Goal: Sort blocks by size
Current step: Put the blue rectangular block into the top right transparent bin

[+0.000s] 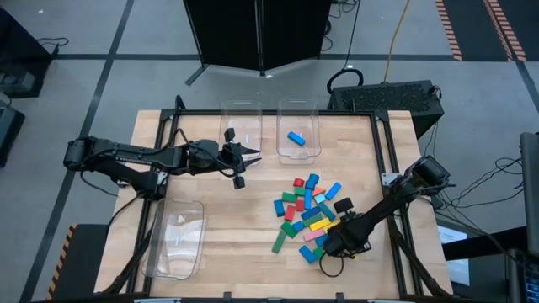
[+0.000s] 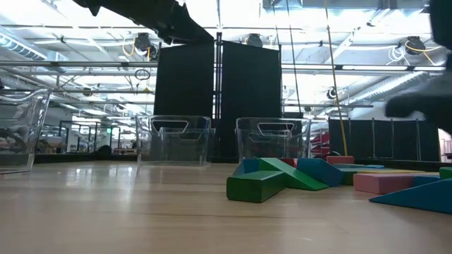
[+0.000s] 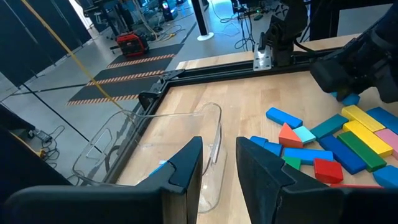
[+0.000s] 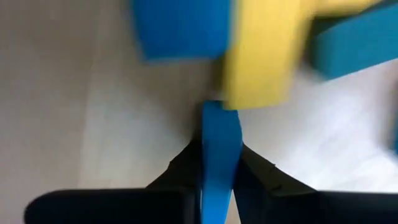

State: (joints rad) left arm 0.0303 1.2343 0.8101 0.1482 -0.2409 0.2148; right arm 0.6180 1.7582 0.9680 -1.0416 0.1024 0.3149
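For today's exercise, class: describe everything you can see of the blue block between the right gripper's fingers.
The blue block is a thin, smooth-faced, solid-coloured slab seen edge-on in the right wrist view. The right gripper is shut on it, one dark finger pressing each flat side. Its far end meets a yellow block lying on the wooden table. From above, the gripper sits at the near right edge of the pile, hiding the block.

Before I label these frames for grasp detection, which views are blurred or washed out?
Right wrist view: the blue rectangular block between the right gripper fingers and the yellow block beyond are smeared. Low view: ceiling lights glare, near blocks soft. Left wrist view: left gripper and clear plastic bin sharp. High view: evenly lit.
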